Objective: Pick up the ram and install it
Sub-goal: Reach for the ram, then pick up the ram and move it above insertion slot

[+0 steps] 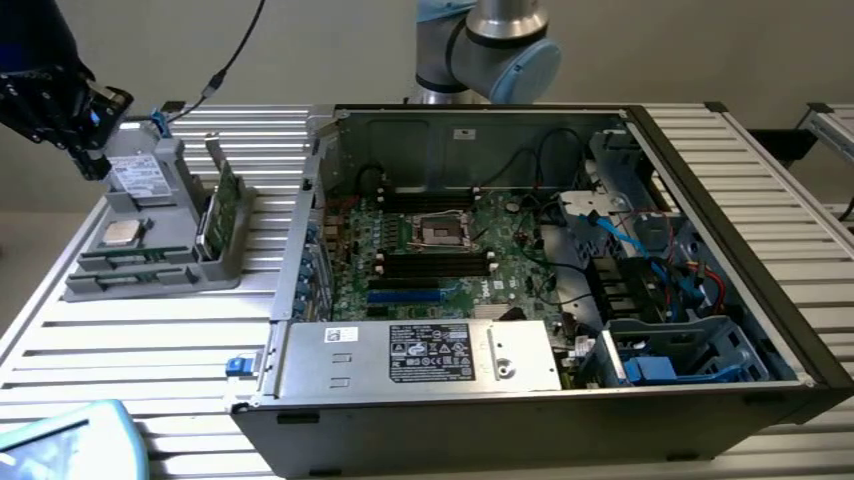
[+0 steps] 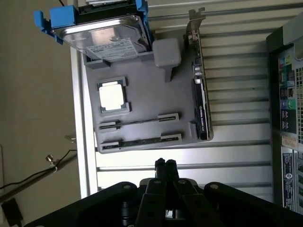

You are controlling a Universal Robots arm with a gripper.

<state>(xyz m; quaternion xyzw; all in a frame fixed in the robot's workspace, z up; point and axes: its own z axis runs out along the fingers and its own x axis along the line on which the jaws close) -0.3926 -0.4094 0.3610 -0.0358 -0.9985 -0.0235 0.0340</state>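
Note:
Two slim ram sticks (image 2: 139,141) stand edge-on in the slotted holders of a grey parts tray (image 2: 142,97); in the exterior view they lie at the tray's near end (image 1: 131,259). My gripper (image 2: 164,165) hovers off the tray's edge beside the nearer stick, its fingers pressed together with nothing between them. From outside, the gripper (image 1: 94,165) hangs above the tray's near end at the exterior view's left. The motherboard's black slots (image 1: 430,263) sit inside the open computer case (image 1: 727,250).
The tray also carries a hard drive in a blue frame (image 2: 102,33), a square silver processor (image 2: 112,97) and a broad green card with a metal bracket (image 2: 200,90). A power supply (image 1: 420,352) lines the case's front. Cables cross its right side.

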